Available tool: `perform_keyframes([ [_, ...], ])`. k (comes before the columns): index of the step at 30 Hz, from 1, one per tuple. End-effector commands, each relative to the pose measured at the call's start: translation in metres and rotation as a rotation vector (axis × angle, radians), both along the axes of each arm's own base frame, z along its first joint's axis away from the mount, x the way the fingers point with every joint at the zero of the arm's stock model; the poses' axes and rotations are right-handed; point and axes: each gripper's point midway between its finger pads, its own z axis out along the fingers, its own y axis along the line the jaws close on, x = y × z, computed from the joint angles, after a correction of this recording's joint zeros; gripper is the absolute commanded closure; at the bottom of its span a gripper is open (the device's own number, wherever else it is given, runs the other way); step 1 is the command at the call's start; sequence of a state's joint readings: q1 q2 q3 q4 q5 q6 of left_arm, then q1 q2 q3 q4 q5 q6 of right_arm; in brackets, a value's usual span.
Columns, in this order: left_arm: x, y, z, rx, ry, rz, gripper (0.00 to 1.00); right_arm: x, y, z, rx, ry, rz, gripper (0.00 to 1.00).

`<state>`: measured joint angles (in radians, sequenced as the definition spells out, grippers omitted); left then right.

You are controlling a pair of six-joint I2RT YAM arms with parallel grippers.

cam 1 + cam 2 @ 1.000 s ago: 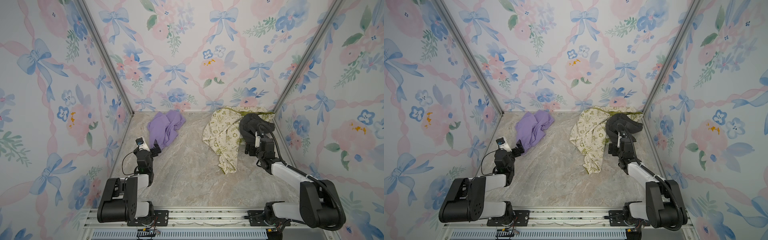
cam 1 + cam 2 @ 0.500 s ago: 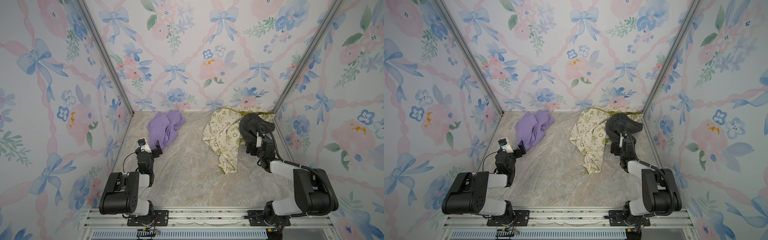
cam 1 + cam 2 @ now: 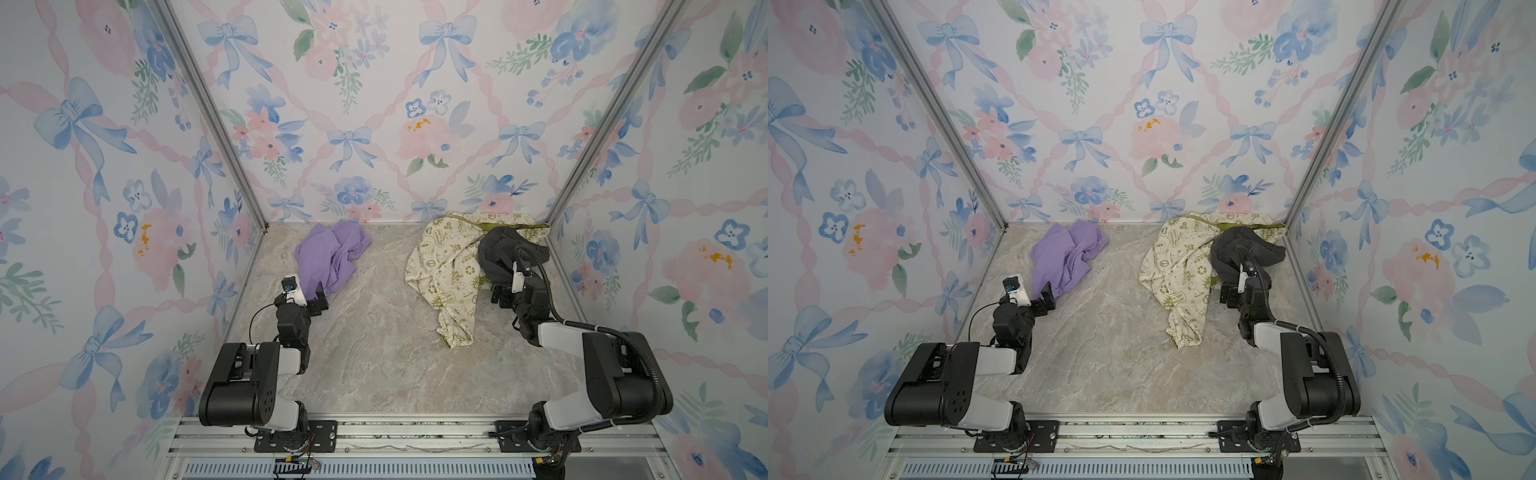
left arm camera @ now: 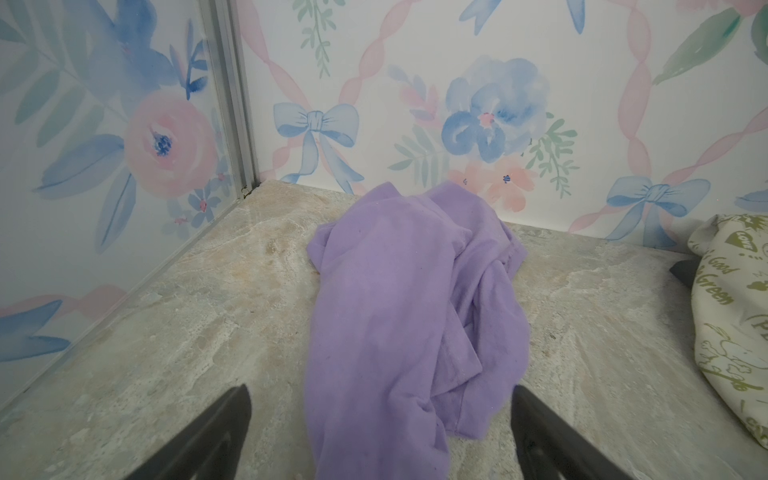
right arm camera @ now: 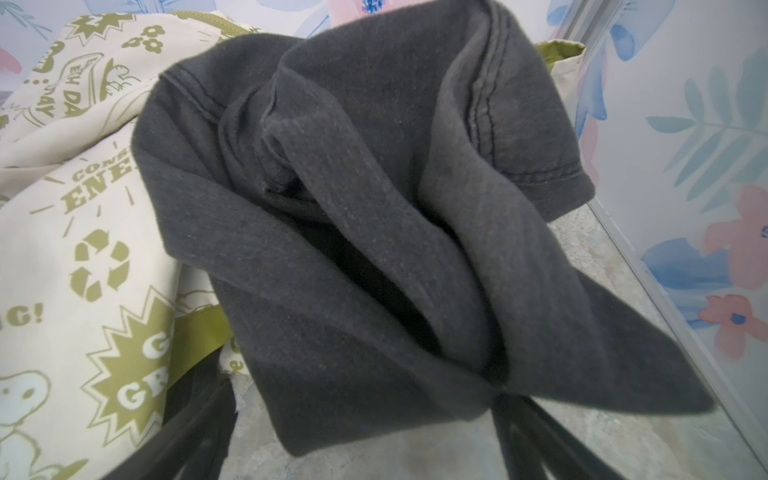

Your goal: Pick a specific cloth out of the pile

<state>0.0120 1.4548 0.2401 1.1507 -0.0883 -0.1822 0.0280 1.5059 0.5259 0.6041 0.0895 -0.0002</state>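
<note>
My left gripper (image 4: pixel 380 399) is standing wide open, with the near end of the cloth (image 4: pixel 415 311) lying between my fingers. My right gripper (image 5: pixel 361 415) is also standing open, facing the dark cloth (image 5: pixel 374 208) on the pile (image 3: pixel 444 266).

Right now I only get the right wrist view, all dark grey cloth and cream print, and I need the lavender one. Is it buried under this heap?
Observer: No. The lavender cloth lies by itself near the back wall on the left side, apart from the cream printed cloth.
Operator: Anything lying on top of it?
Observer: Nothing. It sits crumpled on the bare tabletop.
Operator: Which arm is closer to it?
Observer: The left end effector. Its jaws are open, and the cloth's near end lies right in front of them.
</note>
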Motion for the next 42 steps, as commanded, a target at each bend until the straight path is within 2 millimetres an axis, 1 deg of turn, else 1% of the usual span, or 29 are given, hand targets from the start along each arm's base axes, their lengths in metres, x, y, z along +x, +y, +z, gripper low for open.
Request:
perform_keyframes([
  [1, -0.006, -0.006, 0.007, 0.031, -0.038, -0.028, 0.02, -0.002, 0.005, 0.005, 0.010, -0.059, 0.017, 0.03],
  [3, -0.009, -0.010, 0.006, 0.042, -0.049, -0.041, 0.02, -0.010, 0.007, 0.002, 0.012, -0.113, 0.031, 0.03],
  [4, -0.011, -0.013, 0.007, 0.049, -0.061, -0.051, 0.02, -0.013, 0.010, 0.003, 0.017, -0.167, 0.046, 0.03],
  [5, -0.013, -0.014, 0.007, 0.054, -0.072, -0.054, 0.02, -0.014, 0.009, 0.002, 0.015, -0.179, 0.041, 0.03],
  [7, -0.021, -0.013, 0.003, 0.065, -0.090, -0.030, 0.02, -0.013, 0.007, -0.002, 0.001, -0.119, 0.024, 0.03],
  [8, -0.025, -0.013, 0.007, 0.068, -0.130, -0.030, 0.02, -0.009, 0.008, -0.001, 0.005, -0.118, 0.025, 0.03],
  [9, -0.024, -0.012, 0.010, 0.065, -0.143, -0.022, 0.02, -0.010, 0.006, -0.001, 0.009, -0.129, 0.021, 0.03],
  [11, -0.016, -0.010, -0.002, 0.065, -0.064, 0.000, 0.02, -0.010, 0.007, -0.001, 0.009, -0.126, 0.021, 0.03],
  [13, -0.011, -0.010, -0.002, 0.086, -0.061, 0.033, 0.02, -0.009, 0.007, -0.001, 0.010, -0.125, 0.021, 0.03],
  [26, -0.010, -0.015, -0.001, 0.117, -0.060, 0.027, 0.02, -0.010, 0.007, -0.001, -0.015, -0.125, 0.009, 0.03],
  [30, -0.007, -0.023, -0.003, 0.143, -0.046, -0.003, 0.02, -0.010, 0.007, -0.001, -0.016, -0.125, 0.008, 0.03],
  [42, -0.005, -0.023, -0.004, 0.136, -0.041, -0.010, 0.02, -0.010, 0.007, -0.001, -0.016, -0.125, 0.008, 0.03],
])
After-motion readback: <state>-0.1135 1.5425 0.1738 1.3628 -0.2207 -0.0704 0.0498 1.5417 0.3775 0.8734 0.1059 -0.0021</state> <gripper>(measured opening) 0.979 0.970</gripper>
